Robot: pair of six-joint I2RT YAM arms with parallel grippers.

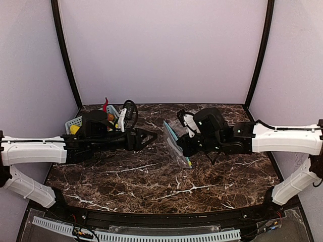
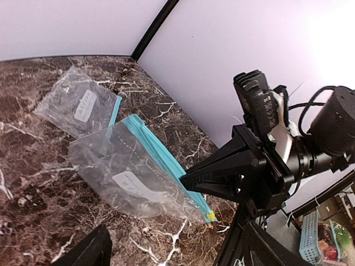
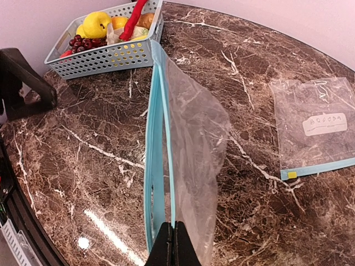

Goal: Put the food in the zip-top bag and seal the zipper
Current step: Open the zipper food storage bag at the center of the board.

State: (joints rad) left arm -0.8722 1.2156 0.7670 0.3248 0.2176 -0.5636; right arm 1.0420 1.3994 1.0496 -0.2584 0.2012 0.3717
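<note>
The right gripper [image 3: 175, 247] is being kept fully closed on the zip-top bag [image 3: 191, 138]. The bag is being pinched partway along its mouth edge and is being held up on edge above the marble table [image 3: 83, 166]. Whether its lower edge is touching the table cannot be told. The zipper [image 3: 157, 155] is being shown as a teal strip running away from the closed fingertips toward the basket [image 3: 111, 58]. Its two halves appear slightly parted.

The left gripper [image 1: 150, 136] is being held wide open with nothing between its jaws. It is being pointed at the bag's teal edge, near the bag but apart from it.

The lemons [image 3: 97, 22] are being kept in the pale blue basket at the rear left of the table, well apart from the bag. A red chili pepper [image 3: 136, 14] and dark grapes [image 3: 83, 43] are being kept there as well. A second bag [image 3: 316, 127] is lying flat on the table, apart from the held one.
</note>
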